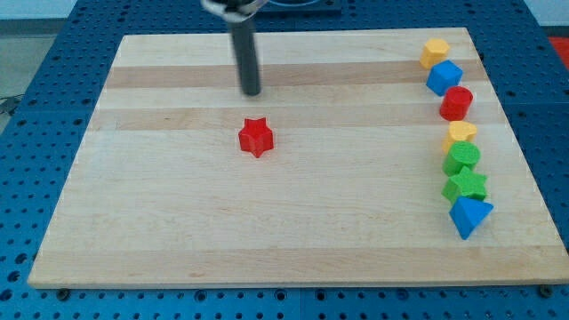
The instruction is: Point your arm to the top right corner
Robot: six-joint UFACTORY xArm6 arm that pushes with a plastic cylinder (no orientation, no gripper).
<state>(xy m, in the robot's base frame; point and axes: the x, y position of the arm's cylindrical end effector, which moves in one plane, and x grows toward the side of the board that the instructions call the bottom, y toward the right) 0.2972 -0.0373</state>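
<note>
My dark rod comes down from the view's top, and my tip rests on the wooden board left of centre in its upper part. A red star block lies just below the tip, a short gap apart. The board's top right corner is far to the tip's right. Along the right side runs a column of blocks, from top to bottom: a yellow block, a blue cube, a red cylinder, a yellow heart-like block, a green round block, a green star and a blue triangle.
The board lies on a blue perforated table that shows on all sides.
</note>
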